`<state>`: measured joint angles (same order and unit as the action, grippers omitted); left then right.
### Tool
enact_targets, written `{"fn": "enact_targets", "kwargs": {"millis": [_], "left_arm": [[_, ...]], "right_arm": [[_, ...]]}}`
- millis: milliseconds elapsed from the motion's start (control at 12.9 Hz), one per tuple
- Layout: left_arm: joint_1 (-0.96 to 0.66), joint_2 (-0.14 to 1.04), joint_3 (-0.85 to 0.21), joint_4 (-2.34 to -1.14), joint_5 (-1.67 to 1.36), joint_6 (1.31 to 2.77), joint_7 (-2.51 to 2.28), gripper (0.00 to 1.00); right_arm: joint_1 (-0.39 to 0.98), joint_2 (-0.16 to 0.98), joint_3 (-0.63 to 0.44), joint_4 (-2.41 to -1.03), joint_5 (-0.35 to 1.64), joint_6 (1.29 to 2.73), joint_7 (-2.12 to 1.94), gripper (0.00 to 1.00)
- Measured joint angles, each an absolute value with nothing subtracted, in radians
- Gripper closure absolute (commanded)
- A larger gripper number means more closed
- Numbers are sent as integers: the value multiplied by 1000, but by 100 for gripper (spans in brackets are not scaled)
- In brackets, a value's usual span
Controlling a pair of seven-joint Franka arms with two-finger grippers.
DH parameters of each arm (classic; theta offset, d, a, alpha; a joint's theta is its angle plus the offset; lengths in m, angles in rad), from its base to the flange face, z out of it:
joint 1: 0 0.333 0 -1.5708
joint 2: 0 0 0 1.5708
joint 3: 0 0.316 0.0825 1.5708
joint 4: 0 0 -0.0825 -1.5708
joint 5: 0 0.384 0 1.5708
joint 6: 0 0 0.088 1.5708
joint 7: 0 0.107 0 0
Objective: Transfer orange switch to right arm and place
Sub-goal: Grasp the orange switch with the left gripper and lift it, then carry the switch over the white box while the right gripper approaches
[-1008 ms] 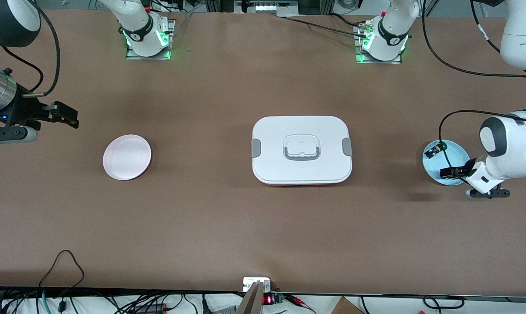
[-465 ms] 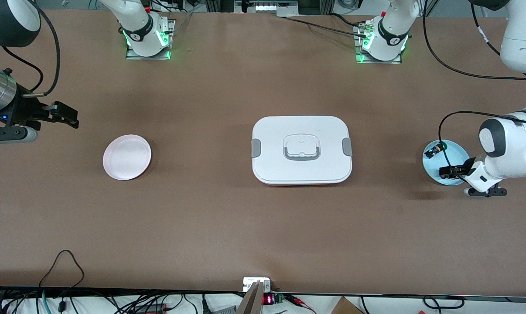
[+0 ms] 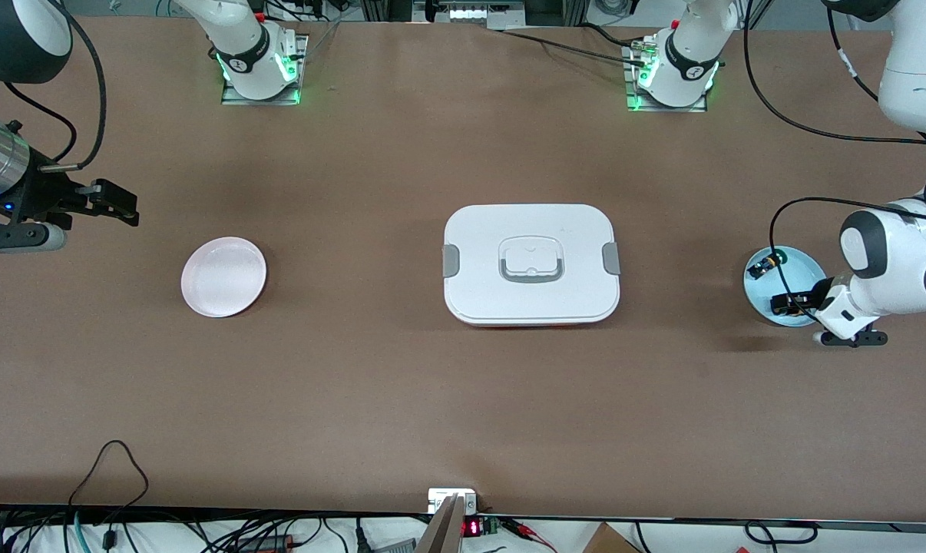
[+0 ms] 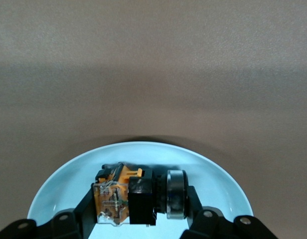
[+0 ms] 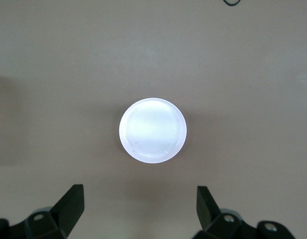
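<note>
Front view has the white lidded box [image 3: 531,264] mid-table, the pink plate [image 3: 224,276] toward the right arm's end, and the blue dish [image 3: 778,268] under my left gripper [image 3: 787,305]. The right gripper [image 3: 114,203] waits with fingers spread, the pink plate just ahead of it. My left gripper is clamped on the orange switch [image 4: 124,196] inside the blue dish, fingers [image 4: 86,209] pinching its body end to end; the green-capped switch [image 3: 762,266] lies in the dish just past the fingertips. I'd guess it's light, rigid and slick plastic, so hold the black housing, not the brassy terminals, which look bendable.
</note>
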<state>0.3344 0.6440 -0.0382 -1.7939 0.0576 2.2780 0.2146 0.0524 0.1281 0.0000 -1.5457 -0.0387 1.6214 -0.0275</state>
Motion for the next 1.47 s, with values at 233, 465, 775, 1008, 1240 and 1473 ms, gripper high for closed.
{"fn": "enact_targets", "kwargs": {"millis": [233, 465, 775, 1008, 1240, 1473], "left_arm": [[334, 644, -42, -1791, 58, 2276, 215, 69], [332, 624, -52, -1719, 58, 2121, 238, 70], [320, 579, -93, -1516, 58, 1765, 304, 71], [319, 572, -147, -1422, 50, 1629, 364, 70], [324, 572, -188, -1401, -77, 1586, 447, 70], [329, 572, -201, -1396, -297, 1510, 656, 70]], "right_arm": [[52, 131, 0, -1546, -39, 1621, -28, 0], [53, 135, 0, -1546, -39, 1621, -28, 0], [53, 135, 1, -1546, -39, 1621, -28, 0], [52, 135, 1, -1545, -38, 1621, -34, 0], [54, 134, 4, -1540, 24, 1591, -35, 0], [50, 134, 1, -1520, 126, 1580, -35, 0]]}}
